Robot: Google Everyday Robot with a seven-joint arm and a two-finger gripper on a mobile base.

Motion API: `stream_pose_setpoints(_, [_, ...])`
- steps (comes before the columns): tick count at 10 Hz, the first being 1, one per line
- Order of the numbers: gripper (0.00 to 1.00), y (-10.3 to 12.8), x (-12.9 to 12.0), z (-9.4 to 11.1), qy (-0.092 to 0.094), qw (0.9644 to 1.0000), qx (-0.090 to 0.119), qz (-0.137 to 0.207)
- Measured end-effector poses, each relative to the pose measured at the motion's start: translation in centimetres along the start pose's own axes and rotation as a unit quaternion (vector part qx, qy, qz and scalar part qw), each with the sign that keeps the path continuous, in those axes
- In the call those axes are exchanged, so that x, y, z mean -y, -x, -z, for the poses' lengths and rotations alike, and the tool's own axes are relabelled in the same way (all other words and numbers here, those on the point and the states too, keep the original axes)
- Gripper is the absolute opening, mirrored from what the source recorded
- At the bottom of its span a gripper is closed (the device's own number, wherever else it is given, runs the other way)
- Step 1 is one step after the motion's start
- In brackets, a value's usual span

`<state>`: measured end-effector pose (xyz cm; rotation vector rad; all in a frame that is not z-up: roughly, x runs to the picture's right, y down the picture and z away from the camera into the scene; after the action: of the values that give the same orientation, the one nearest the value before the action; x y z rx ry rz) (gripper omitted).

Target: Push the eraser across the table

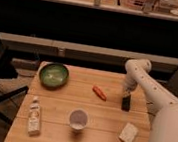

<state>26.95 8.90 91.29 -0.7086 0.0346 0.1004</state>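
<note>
The light wooden table (103, 116) carries, nearest, a small white bottle (34, 117), a white cup (78, 119) and a pale block (128, 134). Mid-right lies the black eraser (126, 103), its long axis running near to far. The gripper (127, 94), fingers closed, sits at its far end. Beyond are an orange carrot-like piece (99, 92), a green bowl (54, 75) and a dark wall (89, 30).
</note>
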Motion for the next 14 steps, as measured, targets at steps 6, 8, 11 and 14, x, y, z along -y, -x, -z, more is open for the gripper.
stream_pose_setpoints(6, [0.00,-2.8,-0.2,-0.3,0.003,1.0000,0.005,-0.005])
stream_pose_setpoints(8, [0.00,-2.8,-0.3,-0.5,0.005,1.0000,0.005,-0.004])
stream_pose_setpoints(11, [0.00,-3.1,-0.5,-0.6,0.003,1.0000,0.008,-0.003])
stream_pose_setpoints(14, [0.00,-3.1,-0.6,-0.6,0.005,1.0000,0.007,-0.002])
